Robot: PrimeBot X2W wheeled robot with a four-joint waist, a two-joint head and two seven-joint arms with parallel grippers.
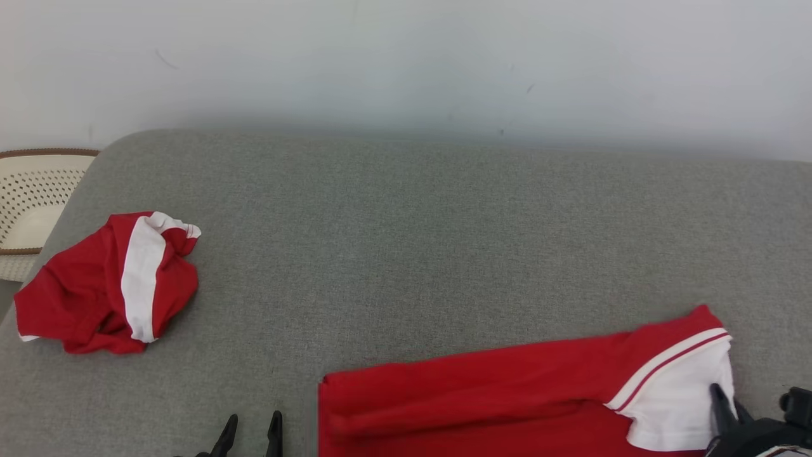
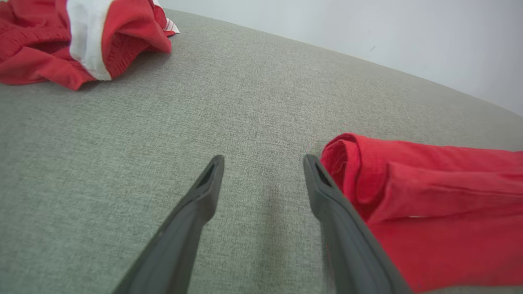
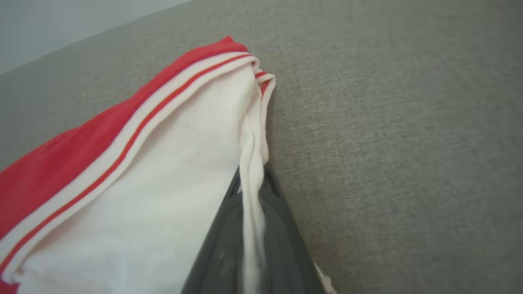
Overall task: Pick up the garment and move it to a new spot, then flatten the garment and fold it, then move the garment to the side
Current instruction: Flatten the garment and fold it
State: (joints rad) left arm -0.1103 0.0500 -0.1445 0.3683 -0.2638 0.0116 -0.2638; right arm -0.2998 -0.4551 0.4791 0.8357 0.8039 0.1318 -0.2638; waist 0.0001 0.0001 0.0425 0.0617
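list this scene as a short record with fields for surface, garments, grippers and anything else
surface: grey surface, pale wall behind
near right: folded garment, red, white end with red stripe
left side: crumpled garment, red and white, in a heap
left arm: left gripper open, holding nothing, beside folded garment's red end
right arm: right gripper shut on folded garment's white edge
off the edge: basket, cream, perforated

wall [image 1: 406,57]: white (faintly scuffed) | cushion [image 1: 406,241]: grey fabric | basket [image 1: 38,190]: cream
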